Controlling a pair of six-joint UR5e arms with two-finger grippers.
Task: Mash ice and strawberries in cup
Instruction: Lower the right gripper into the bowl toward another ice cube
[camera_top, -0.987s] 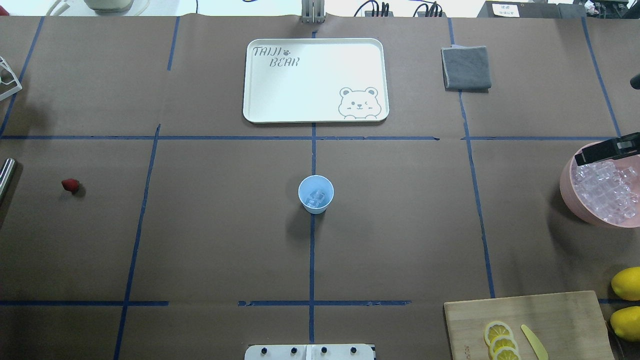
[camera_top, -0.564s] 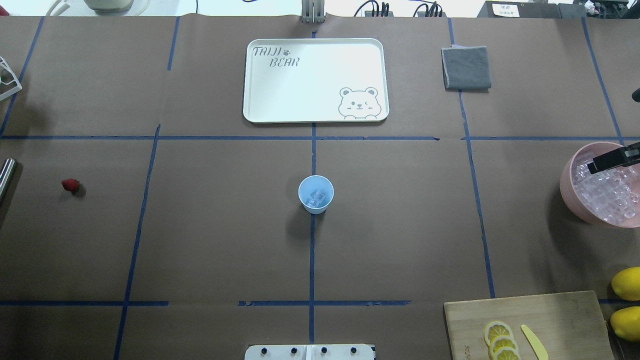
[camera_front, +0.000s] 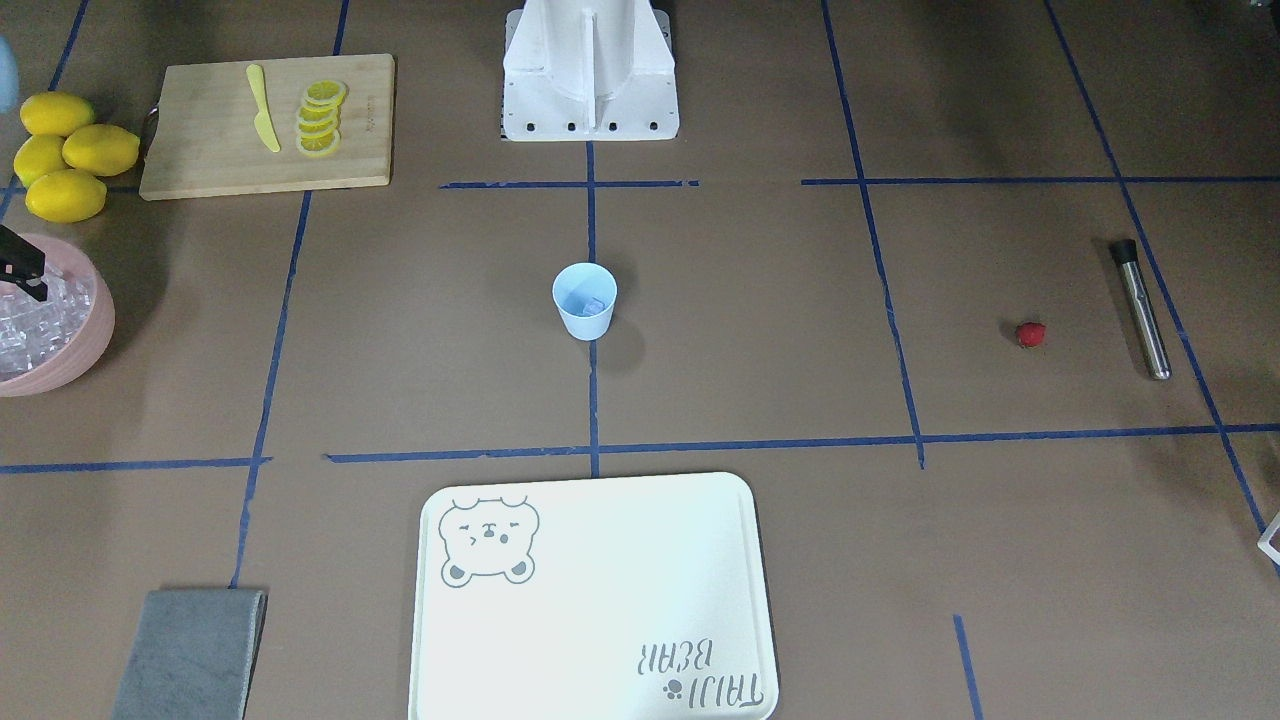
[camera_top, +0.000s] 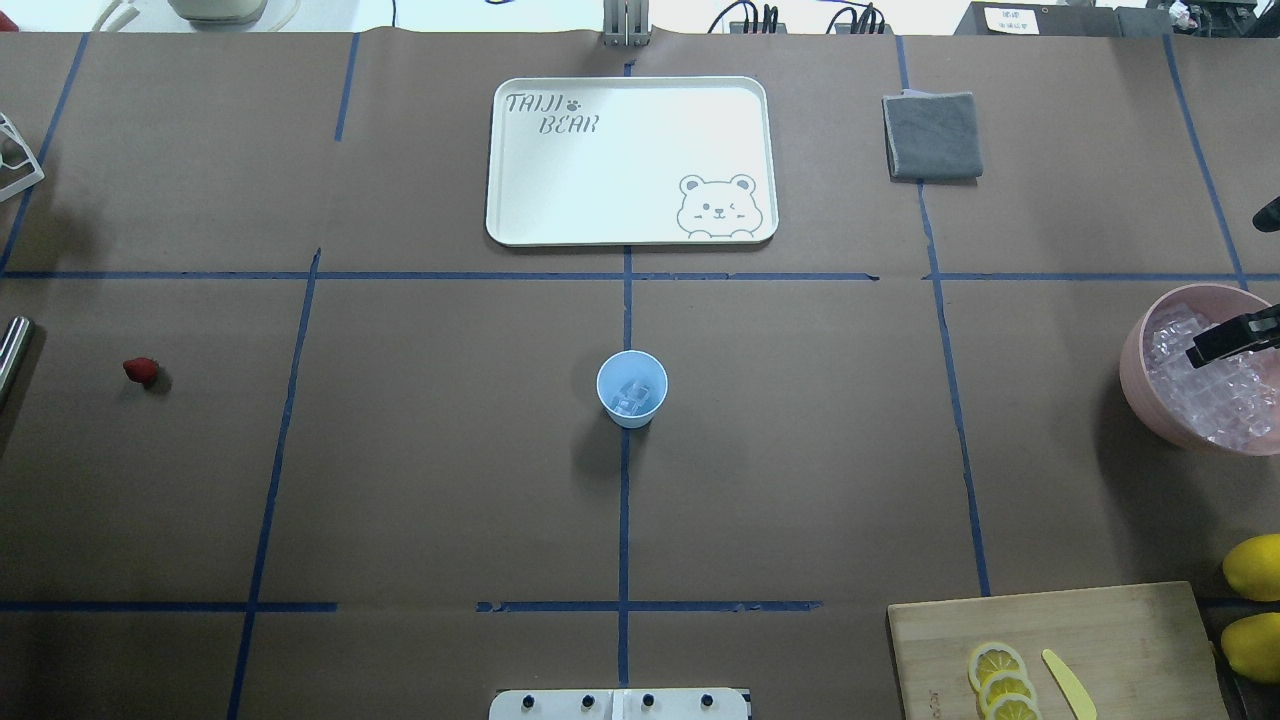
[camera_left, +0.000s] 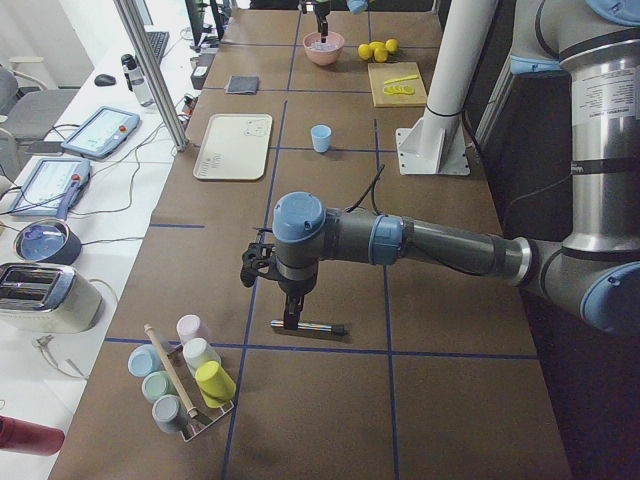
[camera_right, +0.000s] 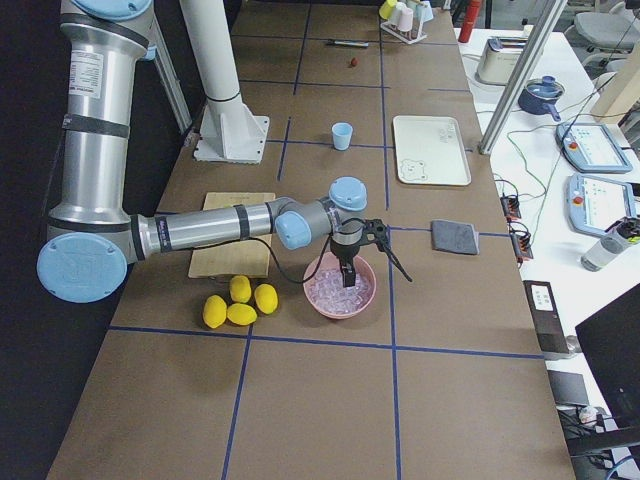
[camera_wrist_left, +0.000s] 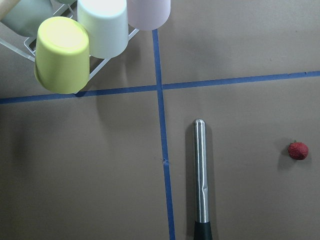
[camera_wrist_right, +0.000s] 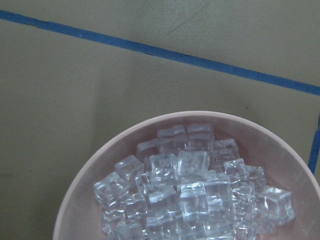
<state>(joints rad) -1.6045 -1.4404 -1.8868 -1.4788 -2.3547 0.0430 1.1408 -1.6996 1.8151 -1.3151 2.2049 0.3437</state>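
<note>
Brown taped table (camera_top: 450, 450), tray (camera_top: 630, 160) w/ "TAIJI BEAR", right pincer (camera_top: 1200, 350) over ice (camera_top: 1215, 400), grip can't tell.

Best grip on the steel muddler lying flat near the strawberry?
I'd take the slim steel muddler rod mid-shaft, straight from above, fingers closing across its narrow width. It lies flat, with bare brown paper on both long sides; the small red strawberry lies well clear.

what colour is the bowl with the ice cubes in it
Pale pink bowl; the right wrist view shows it best.
</note>
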